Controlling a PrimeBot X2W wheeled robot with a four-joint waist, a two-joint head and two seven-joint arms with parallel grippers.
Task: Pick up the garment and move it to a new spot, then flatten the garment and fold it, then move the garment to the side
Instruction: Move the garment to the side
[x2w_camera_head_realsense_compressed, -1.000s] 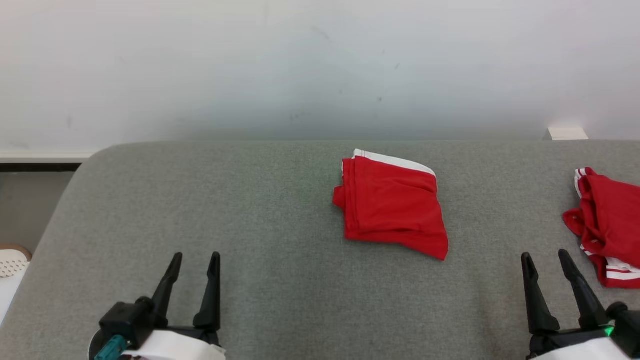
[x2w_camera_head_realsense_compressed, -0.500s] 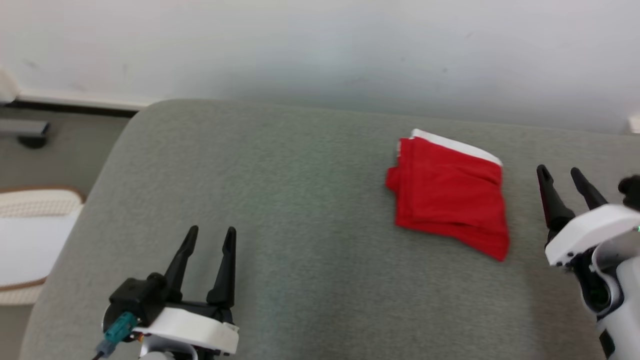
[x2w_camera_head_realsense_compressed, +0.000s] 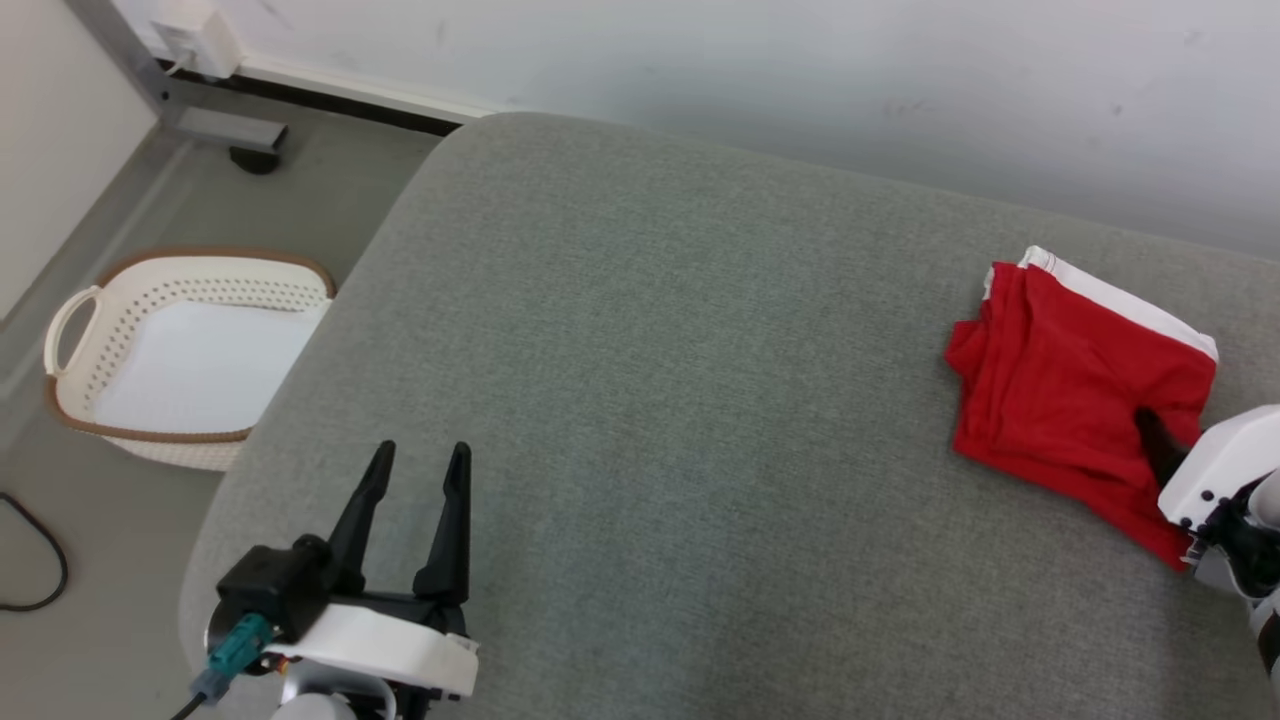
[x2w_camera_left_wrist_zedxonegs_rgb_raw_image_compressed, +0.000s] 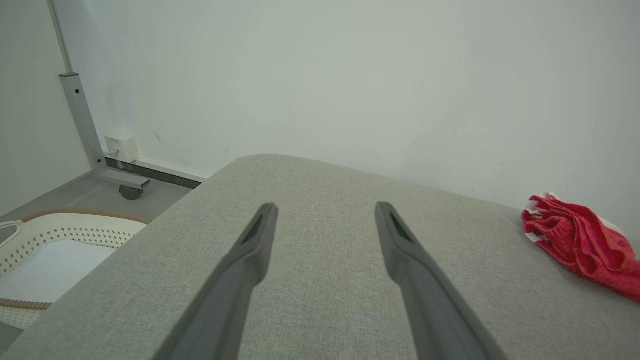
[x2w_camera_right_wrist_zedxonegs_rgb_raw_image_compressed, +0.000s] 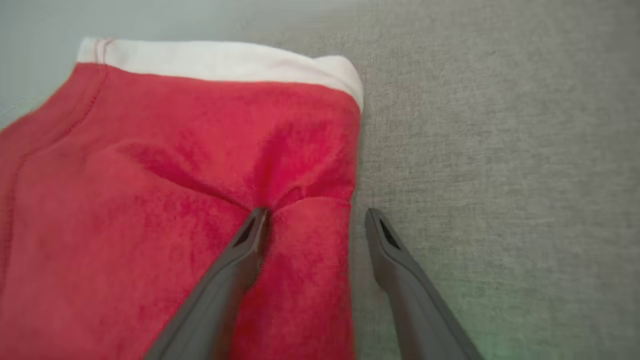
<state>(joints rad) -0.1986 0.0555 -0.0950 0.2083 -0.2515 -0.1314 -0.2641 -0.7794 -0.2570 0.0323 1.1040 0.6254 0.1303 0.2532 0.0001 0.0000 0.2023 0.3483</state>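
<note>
The garment (x2w_camera_head_realsense_compressed: 1060, 400) is a folded red piece with a white band, lying on the grey padded surface (x2w_camera_head_realsense_compressed: 650, 350) at the far right. My right gripper (x2w_camera_right_wrist_zedxonegs_rgb_raw_image_compressed: 316, 215) stands open astride the garment's (x2w_camera_right_wrist_zedxonegs_rgb_raw_image_compressed: 150, 200) right edge: one finger presses a crease into the red cloth, the other rests on bare grey fabric. In the head view one dark finger (x2w_camera_head_realsense_compressed: 1155, 440) of it shows over the cloth, just left of the white wrist. My left gripper (x2w_camera_head_realsense_compressed: 420, 460) hovers open and empty at the lower left, far from the garment (x2w_camera_left_wrist_zedxonegs_rgb_raw_image_compressed: 580, 242).
A white perforated laundry basket (x2w_camera_head_realsense_compressed: 70, 330) stands on the floor left of the surface. Beside it lies a dark cable (x2w_camera_head_realsense_compressed: 40, 570). A metal leg with a caster (x2w_camera_head_realsense_compressed: 230, 130) and a wall box (x2w_camera_head_realsense_compressed: 195, 40) sit by the wall.
The head camera has swung left, bringing the basket and floor into view. My right gripper has come forward onto the garment's right edge. The left gripper has moved too.
</note>
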